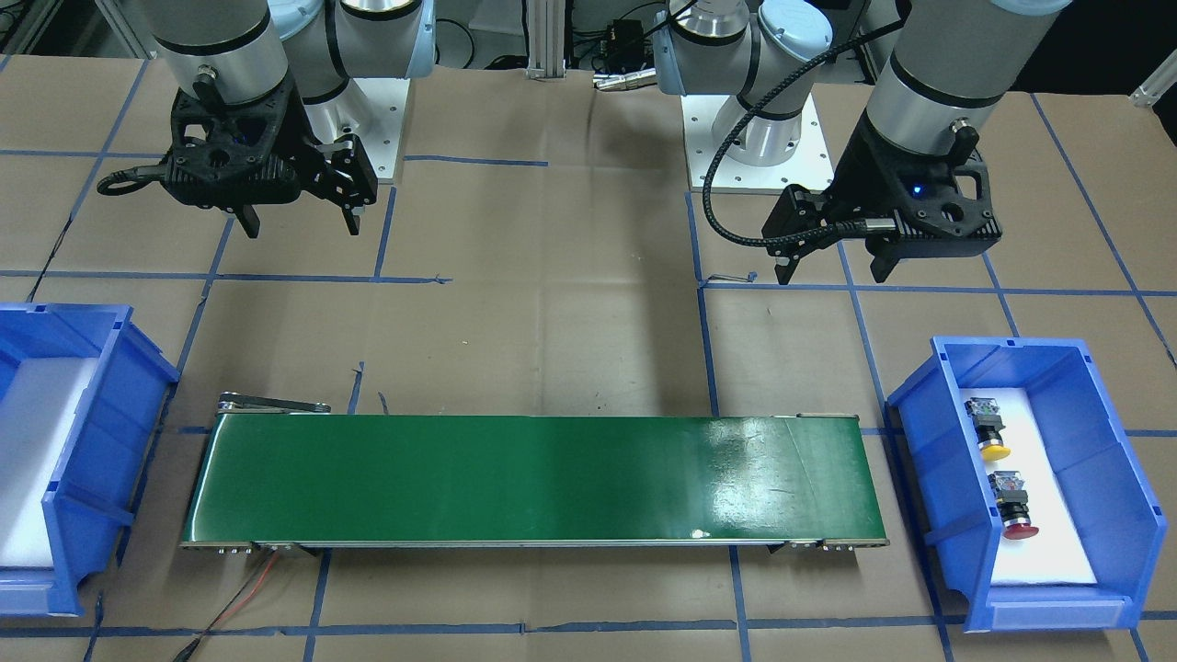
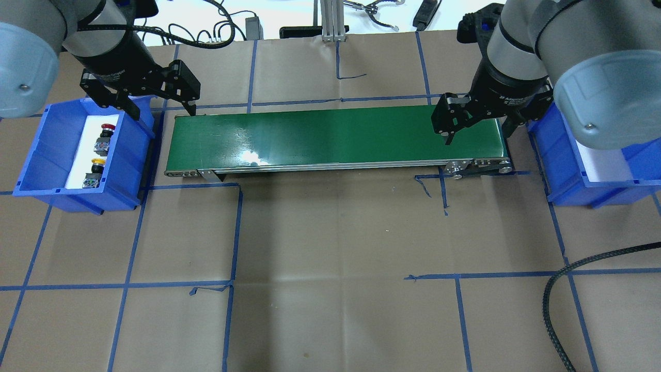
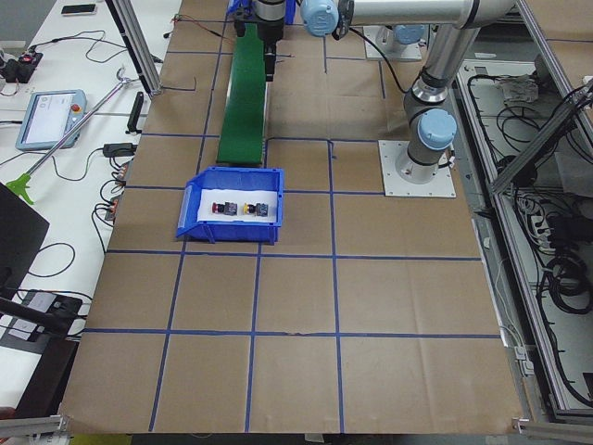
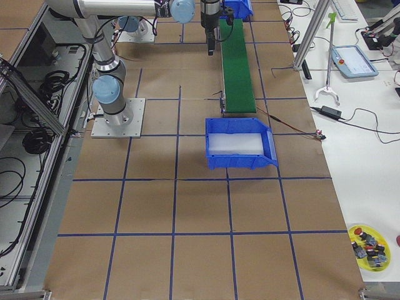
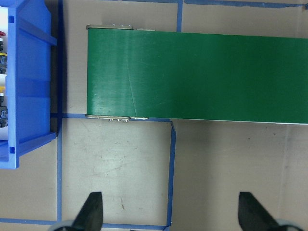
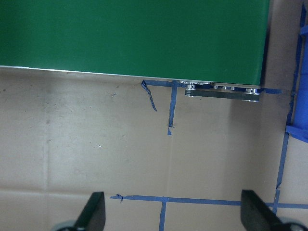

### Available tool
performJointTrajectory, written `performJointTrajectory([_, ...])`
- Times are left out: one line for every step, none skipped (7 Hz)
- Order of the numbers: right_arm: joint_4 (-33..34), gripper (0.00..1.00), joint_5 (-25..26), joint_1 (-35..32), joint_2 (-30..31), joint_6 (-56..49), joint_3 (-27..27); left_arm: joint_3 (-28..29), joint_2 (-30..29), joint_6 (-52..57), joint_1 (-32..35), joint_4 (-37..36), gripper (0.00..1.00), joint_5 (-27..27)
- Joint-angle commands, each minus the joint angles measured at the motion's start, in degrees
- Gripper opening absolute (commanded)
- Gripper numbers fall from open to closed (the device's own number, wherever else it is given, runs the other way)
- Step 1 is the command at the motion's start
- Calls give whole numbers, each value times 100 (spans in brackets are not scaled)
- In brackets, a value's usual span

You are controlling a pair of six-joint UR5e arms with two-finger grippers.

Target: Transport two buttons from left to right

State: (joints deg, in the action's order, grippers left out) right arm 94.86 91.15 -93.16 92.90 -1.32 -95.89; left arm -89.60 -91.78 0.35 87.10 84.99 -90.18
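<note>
two to move: red button (image 2: 105,135), yellow button (image 2: 95,170) in blue bin (image 2: 36,155) | left claw (image 2: 164,111), right claw (image 2: 479,135) apart, empty | i should centre over one body, drop straight, miss walls

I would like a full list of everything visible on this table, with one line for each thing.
yellow button: one, yellow cap, black body; in the left bin, on white foam.
red button: one, red cap, black body; same bin, apart from the yellow one.
left bin: one, blue; beyond the belt's end on the robot's left.
right bin: one, blue, only white foam inside; beyond the other end.
conveyor belt: one, green; between the bins, nothing on it.
table: one, brown with blue tape grid.
left pincer: one, black, open, empty; above the table.
right pincer: one, black, open, empty; above the table.
</note>
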Motion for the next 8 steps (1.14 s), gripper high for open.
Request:
performJointTrajectory([-3,100,0,0,-8,0,0,-5,2,0,0,0,100,0])
performJointTrajectory([-3,100,0,0,-8,0,0,-22,10,0,0,0,100,0])
performJointTrajectory([-3,100,0,0,-8,-9,0,-5,11,0,0,0,100,-9])
performJointTrajectory([6,100,0,0,-17,-9,0,-40,19,104,-35,0,100,-9])
performJointTrajectory([6,100,-9,0,-43,-9,0,-31,19,514,-96,0,100,-18])
performJointTrajectory([6,100,-9,0,-52,-9,0,-22,19,840,-506,0,100,-9])
performJointTrajectory([6,100,0,0,-61,-9,0,-22,11,1070,-1084,-9,100,9])
performJointTrajectory([6,100,0,0,-61,-9,0,-31,-33,1464,-1569,-9,100,9])
